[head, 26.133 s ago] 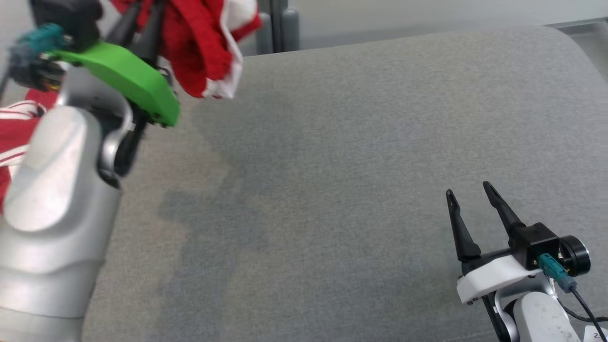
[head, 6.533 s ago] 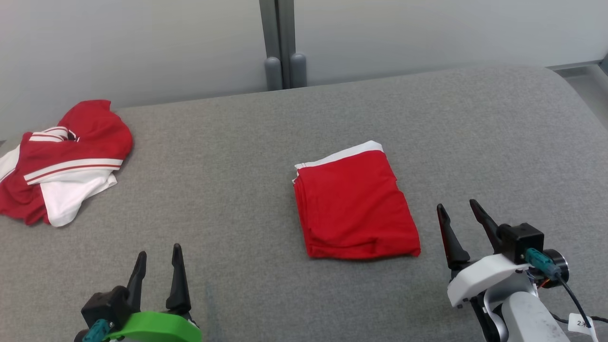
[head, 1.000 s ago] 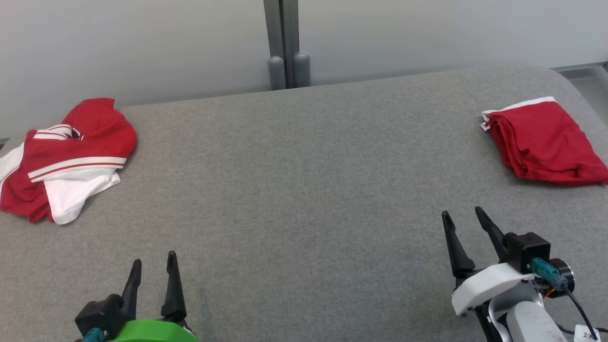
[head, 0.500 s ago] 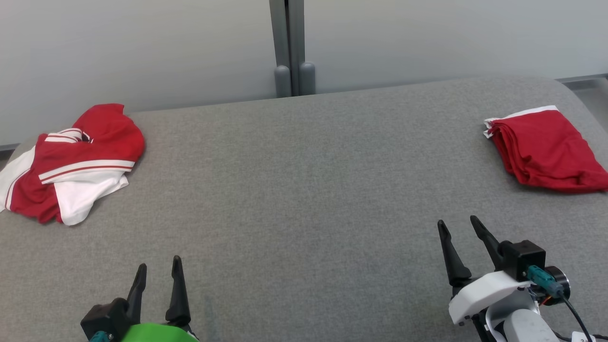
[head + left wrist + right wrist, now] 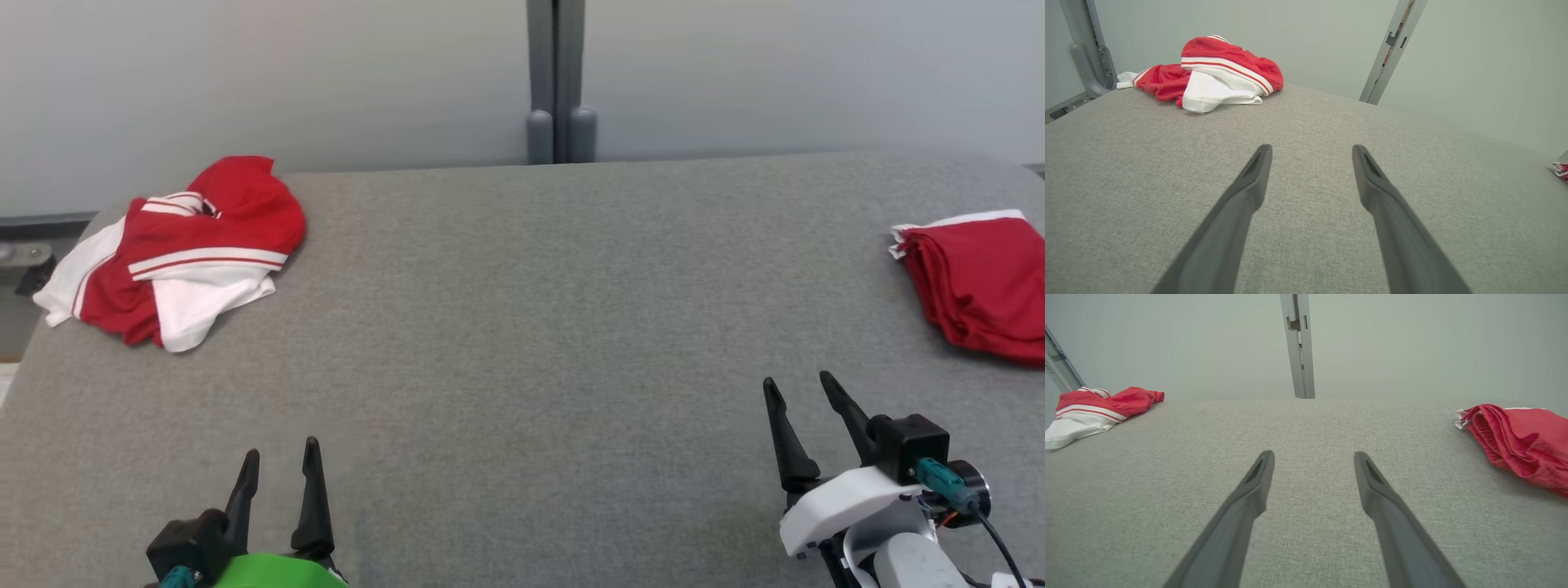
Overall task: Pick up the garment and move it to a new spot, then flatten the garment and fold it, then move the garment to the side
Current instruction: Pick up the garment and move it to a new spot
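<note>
A folded red garment with a white hem lies at the right edge of the grey padded table; it shows as folded red garment in the right wrist view too. A crumpled red and white garment sits at the far left, also seen as crumpled garment. My left gripper hovers open near the front left edge, holding nothing. My right gripper stands open at the front right, well short of the folded garment.
A grey post rises behind the table against a pale wall. The table's far left corner drops off beside the crumpled garment. Bare grey surface spans the middle between the two garments.
The whole head view has shifted right, so the camera turned left. Both garments lie as before on the table. Both grippers stay open and low.
</note>
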Available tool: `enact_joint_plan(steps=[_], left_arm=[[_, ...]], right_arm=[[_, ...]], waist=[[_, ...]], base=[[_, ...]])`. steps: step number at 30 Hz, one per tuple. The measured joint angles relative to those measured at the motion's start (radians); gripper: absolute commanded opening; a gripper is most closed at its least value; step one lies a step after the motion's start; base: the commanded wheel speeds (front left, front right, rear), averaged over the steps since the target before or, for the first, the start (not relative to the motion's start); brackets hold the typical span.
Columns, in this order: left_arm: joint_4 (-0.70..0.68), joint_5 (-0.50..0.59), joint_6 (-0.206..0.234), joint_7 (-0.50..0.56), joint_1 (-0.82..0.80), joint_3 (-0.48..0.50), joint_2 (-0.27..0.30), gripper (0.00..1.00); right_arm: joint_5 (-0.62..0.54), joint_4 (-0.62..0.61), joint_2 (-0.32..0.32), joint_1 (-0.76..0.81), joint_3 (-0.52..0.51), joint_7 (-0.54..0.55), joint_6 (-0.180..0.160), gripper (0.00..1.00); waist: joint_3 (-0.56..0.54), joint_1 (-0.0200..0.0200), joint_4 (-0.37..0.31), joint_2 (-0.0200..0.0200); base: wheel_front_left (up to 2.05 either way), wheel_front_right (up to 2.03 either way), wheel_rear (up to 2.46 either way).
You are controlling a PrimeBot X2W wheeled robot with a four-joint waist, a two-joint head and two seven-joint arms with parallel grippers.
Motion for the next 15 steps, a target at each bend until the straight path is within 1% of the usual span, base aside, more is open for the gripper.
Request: enact_joint_plan(steps=[15], left_arm=[[-0.013,0.011,0.0,0.0,0.0,0.042,0.0,1.0]], right_arm=[[0.006,0.014,0.001,-0.007,0.031,0.0,0.0,1.0]], waist=[[0.004,0.0,0.25,0.0]], base=[[0.0,0.0,0.0]])
